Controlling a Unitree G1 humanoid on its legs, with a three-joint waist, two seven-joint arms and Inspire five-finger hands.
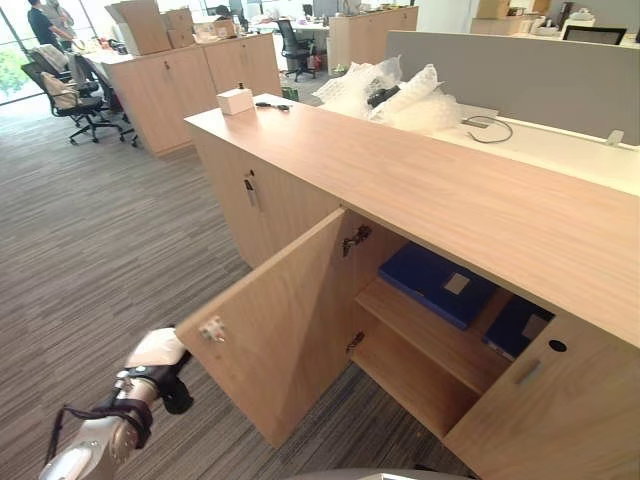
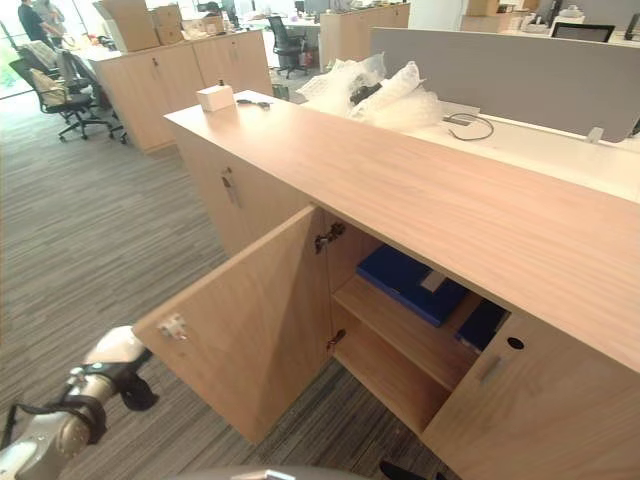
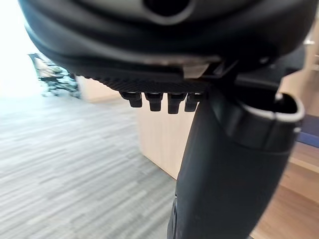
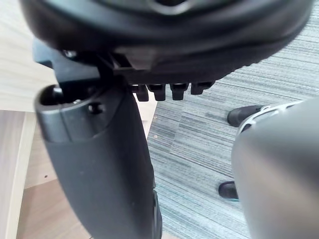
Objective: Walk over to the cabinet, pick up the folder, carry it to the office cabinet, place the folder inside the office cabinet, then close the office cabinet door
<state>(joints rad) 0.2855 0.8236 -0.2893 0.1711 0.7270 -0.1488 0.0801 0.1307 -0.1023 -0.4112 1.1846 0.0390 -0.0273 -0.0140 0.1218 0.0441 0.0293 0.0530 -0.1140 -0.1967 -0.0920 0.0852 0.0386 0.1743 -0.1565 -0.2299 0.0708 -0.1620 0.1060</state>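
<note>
Blue folders [image 1: 437,283] — two, shelved | left robot hand [image 1: 158,362], right robot hand [image 4: 99,164] — relaxed, empty

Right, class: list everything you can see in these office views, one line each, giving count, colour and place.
office cabinet: one, light wood, centre, one door open
folders: two, blue, lying on its upper shelf
box: one, white, far end of cabinet top
bubble wrap: one heap, clear, behind cabinet top
partition: one, grey, far right
cable: one, dark, on white desk
chairs: at least two, black, far back
people: two, one in dark top, far left
left hand: one, dark, white back cover, beside open door
right hand: one, dark, above grey carpet
</note>
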